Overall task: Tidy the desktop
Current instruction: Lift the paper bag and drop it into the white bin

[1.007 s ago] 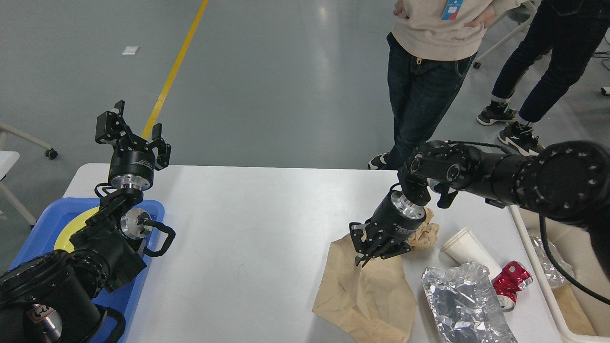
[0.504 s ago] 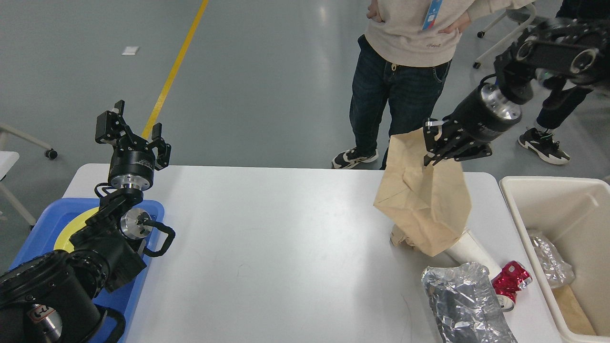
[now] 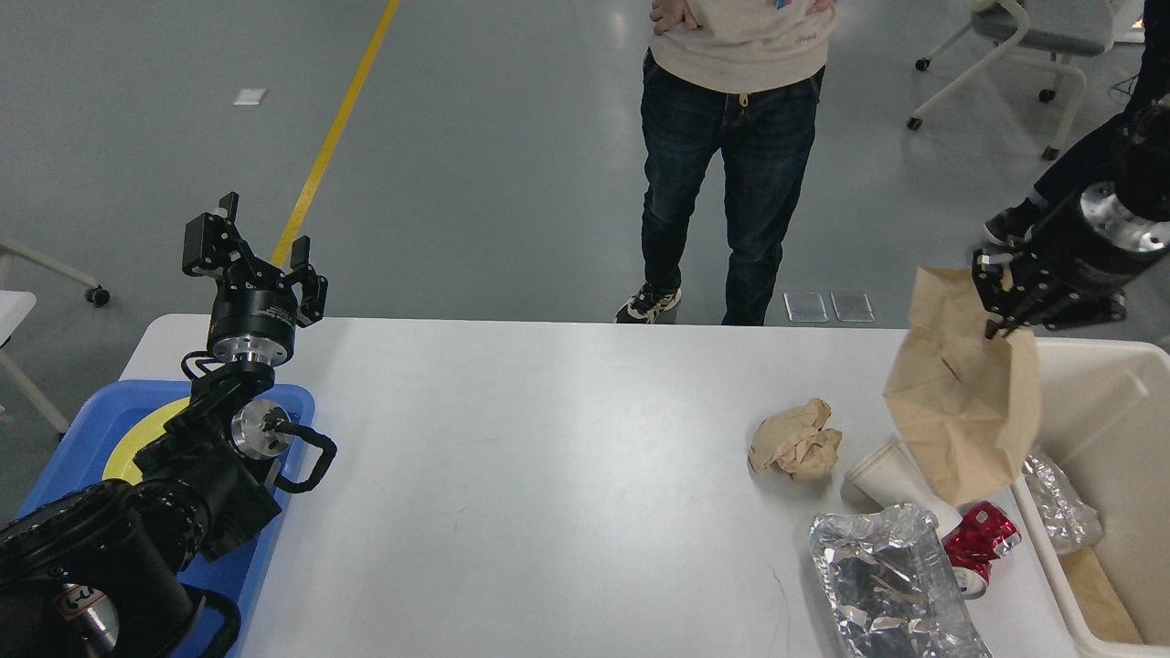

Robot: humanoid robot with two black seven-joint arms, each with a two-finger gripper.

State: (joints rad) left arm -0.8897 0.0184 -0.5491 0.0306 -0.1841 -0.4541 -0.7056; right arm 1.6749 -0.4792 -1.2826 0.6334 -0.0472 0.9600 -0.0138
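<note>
Now that the right end effector (image 3: 1005,315), pinching the paper bag (image 3: 960,402), has swung it off the table (image 3: 548,457) toward the bin (image 3: 1097,393), dropping looks next.

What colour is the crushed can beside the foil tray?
Shiny red with a silver end; the can shows best in the head view.
</note>
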